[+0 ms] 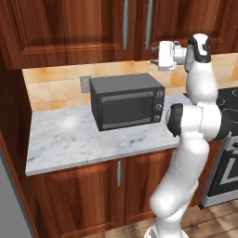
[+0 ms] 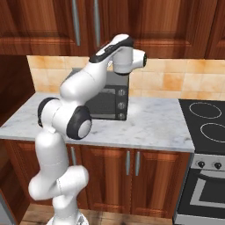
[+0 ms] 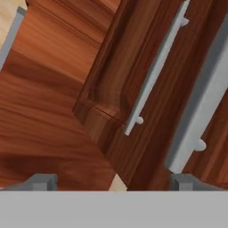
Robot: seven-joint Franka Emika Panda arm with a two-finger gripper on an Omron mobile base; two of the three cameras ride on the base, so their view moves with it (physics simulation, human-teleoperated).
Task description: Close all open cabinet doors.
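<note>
Two tall reddish-brown cabinet doors [image 1: 83, 28] hang above the counter, their long silver bar handles [image 1: 125, 23] side by side at the middle seam. From both base views the two doors look flush with each other. My gripper [image 1: 154, 54] hovers in front of their lower part, over the microwave, and is open with nothing between its fingers. In the hand view my gripper [image 3: 113, 182] looks left along the doors from close range. Its fingertips [image 3: 42, 181] are spread wide below the two handles [image 3: 156, 71].
A dark microwave [image 1: 128, 101] sits on the marble counter [image 1: 60, 135] under the gripper. A black stove [image 2: 206, 118] is to the right. Lower doors with short handles [image 1: 119, 173] run beneath the counter, and a dark side wall closes the left end.
</note>
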